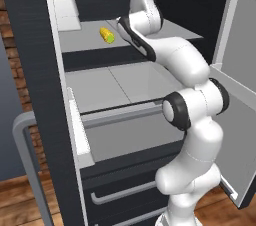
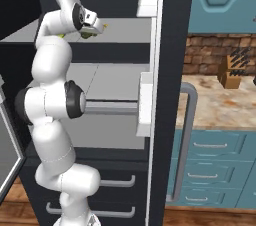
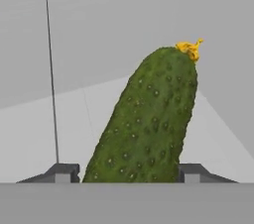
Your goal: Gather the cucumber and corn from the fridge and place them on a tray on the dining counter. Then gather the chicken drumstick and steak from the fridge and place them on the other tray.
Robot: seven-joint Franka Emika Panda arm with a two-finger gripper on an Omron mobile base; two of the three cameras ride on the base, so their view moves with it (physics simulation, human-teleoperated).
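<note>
Fingers (image 3: 64,172) of the gripper (image 3: 124,173) stand low in the hand view, one on each side of the cucumber (image 3: 149,124), seemingly touching its flanks; whether they are clamped firmly cannot be told. The cucumber lies on a grey fridge shelf (image 1: 85,40), the corn (image 1: 107,35) at upper centre of the left base view. An incomplete grip on the bumpy, rounded skin could let it slip or roll when lifted.

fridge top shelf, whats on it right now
On the grey shelf of the fridge lies the corn. The cucumber sits between the end effector fingers. The arm covers the shelf's right part.
</note>
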